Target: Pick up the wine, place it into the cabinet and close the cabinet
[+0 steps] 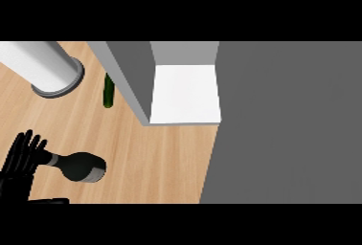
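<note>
The left hand (21,155) rests at the lower left, fingers straight and slightly spread, holding nothing. The wine (109,91) (a dark, round-bodied bottle with a grey label) is on the wooden counter (155,162), right at the left hand's fingers, probably waiting to be grasped.

Even, soft light is falling across the wooden desk (163,158), leaving its grain pale and without glare. The cabinet's (134,76) inner white panel is showing brightest, nearly washed out, while its grey side wall is sitting in flatter tone. Shadows are lying faint. The left robot hand (21,160) is reading almost pure black, its detail sinking into darkness. Edges are looking slightly soft throughout, with straight lines holding undistorted.
</note>
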You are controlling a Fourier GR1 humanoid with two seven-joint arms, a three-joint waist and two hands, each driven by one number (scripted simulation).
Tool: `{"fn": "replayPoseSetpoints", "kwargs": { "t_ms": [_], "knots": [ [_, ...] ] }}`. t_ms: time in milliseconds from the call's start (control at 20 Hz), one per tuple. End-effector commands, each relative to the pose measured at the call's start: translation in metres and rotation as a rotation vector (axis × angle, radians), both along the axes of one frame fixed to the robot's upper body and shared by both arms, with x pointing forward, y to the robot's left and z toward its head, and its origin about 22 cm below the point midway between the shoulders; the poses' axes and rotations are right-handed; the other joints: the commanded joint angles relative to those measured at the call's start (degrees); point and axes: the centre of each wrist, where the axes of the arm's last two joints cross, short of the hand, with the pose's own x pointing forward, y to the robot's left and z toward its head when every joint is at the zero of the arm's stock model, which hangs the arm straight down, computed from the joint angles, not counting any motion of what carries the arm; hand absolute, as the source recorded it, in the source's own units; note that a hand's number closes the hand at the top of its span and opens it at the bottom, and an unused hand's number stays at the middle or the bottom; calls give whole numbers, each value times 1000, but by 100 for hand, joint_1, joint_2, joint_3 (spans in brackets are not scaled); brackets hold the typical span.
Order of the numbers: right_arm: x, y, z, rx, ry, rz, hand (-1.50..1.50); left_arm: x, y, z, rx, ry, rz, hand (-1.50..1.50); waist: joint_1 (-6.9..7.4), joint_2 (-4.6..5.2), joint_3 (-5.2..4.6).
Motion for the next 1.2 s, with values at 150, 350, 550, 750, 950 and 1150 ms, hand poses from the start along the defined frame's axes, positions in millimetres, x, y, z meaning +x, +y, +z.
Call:
{"fn": "replayPoseSetpoints", "kwargs": {
  "t_ms": [150, 350, 550, 750, 950, 1150],
  "knots": [
    [-34, -14, 21, 20, -87, -41, -150, 7, -2, -37, -5, 32, 22, -150, -10, 1, 0],
    [-31, -8, 19, 27, -106, -31, -150, -4, 19, -46, -1, 22, 46, -150, 25, 0, 0],
    [-31, -17, 24, 1, -93, -48, -150, 9, 2, -64, -33, 51, -5, -150, 14, 6, 4],
    [-38, -14, 25, 9, -83, -23, -150, 10, 2, -82, -106, 92, -52, -150, -32, -5, -4],
    [-41, -20, 26, 0, -105, -36, -150, 3, 2, -95, -128, 90, -88, -150, -28, -5, 1],
    [-38, -19, 28, 3, -88, -24, -150, 23, -13, -101, -147, 80, -91, -150, 0, 5, 0]
  ]
}}
